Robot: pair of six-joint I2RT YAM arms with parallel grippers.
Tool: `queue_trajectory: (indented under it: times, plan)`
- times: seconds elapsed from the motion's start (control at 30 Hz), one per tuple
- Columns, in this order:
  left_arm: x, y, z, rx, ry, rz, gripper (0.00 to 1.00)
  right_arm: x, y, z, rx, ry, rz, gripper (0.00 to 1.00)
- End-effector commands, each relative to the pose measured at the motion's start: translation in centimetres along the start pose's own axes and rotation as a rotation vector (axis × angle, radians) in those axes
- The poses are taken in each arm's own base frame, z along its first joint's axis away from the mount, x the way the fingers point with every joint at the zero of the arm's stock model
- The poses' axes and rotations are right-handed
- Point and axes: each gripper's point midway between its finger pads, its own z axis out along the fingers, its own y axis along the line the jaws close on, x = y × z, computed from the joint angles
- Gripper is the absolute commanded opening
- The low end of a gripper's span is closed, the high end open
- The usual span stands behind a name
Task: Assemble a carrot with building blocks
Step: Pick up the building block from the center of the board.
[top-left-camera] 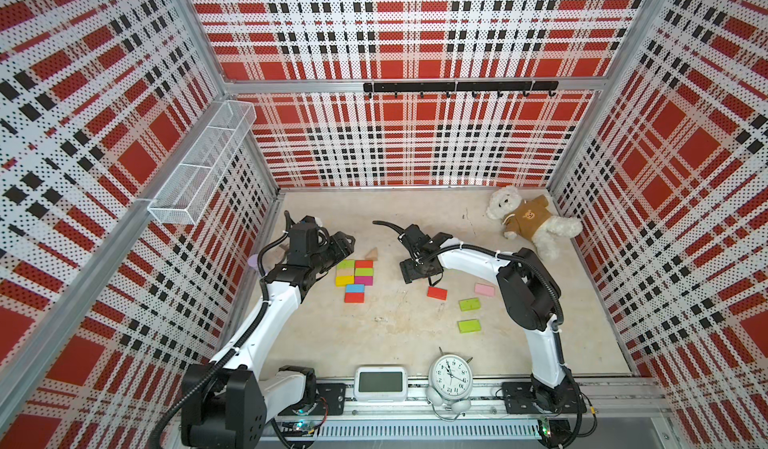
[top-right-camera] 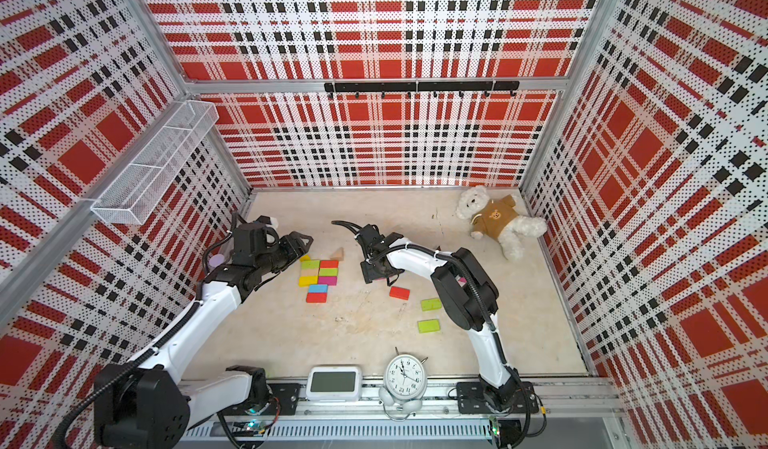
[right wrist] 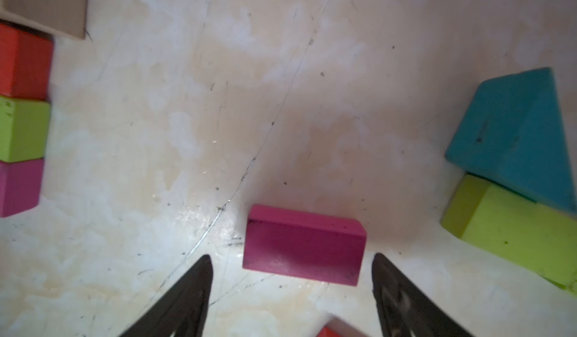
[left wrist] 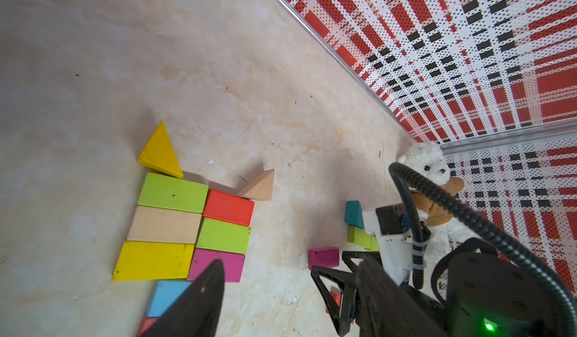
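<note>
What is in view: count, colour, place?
Cluster of flat wooden bricks: eight, mixed colours, centre-left.
Loose bricks: six; red, pink, magenta, three lime; right of cluster.
Triangular wooden wedges: three; yellow, plain by cluster; teal touching lime brick.
Plush teddy bear: one, white, far corner.
Round alarm clock: one, white, near edge.
Digital display: one, white, beside clock.
Wire basket: one, white, left wall.
Hook rail: one, black, back wall.
Claws: two, black, open; left claw by cluster, right claw over magenta brick.

Both top views: high at front edge, looking down & back over whole table, far. L wrist cam: low, oblique, across brick cluster toward teddy. R wrist cam: v. close, facing down on magenta brick; L wrist view shares it.
</note>
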Motion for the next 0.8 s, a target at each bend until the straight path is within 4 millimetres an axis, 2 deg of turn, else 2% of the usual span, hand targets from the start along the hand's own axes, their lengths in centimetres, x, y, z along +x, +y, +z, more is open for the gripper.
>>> queue_trajectory:
  times: [0.0,0.33,0.43,0.5,0.6,0.77]
  plan:
    - [0.4,0.0,0.3,0.023,0.021,0.004,0.71,-0.6,-0.1,0.6,0.031,-0.012,-0.007,0.77]
    - [0.8,0.1,1.3,0.041,0.05,-0.007,0.71,-0.6,-0.3,2.0,0.064,-0.002,0.006,0.7]
    - [0.8,0.0,1.3,0.046,0.052,-0.006,0.71,-0.8,-0.4,2.0,0.07,-0.009,0.015,0.62]
    - [0.8,0.0,1.5,0.045,0.053,-0.008,0.71,-0.8,-0.5,1.8,0.074,-0.011,0.024,0.56]
    - [0.9,-0.1,1.7,0.048,0.057,-0.006,0.71,-0.7,-0.9,1.0,0.08,-0.02,0.048,0.55]
    - [1.1,-0.6,2.3,0.06,0.07,0.003,0.7,0.5,-2.2,-1.0,0.105,-0.03,0.165,0.54]
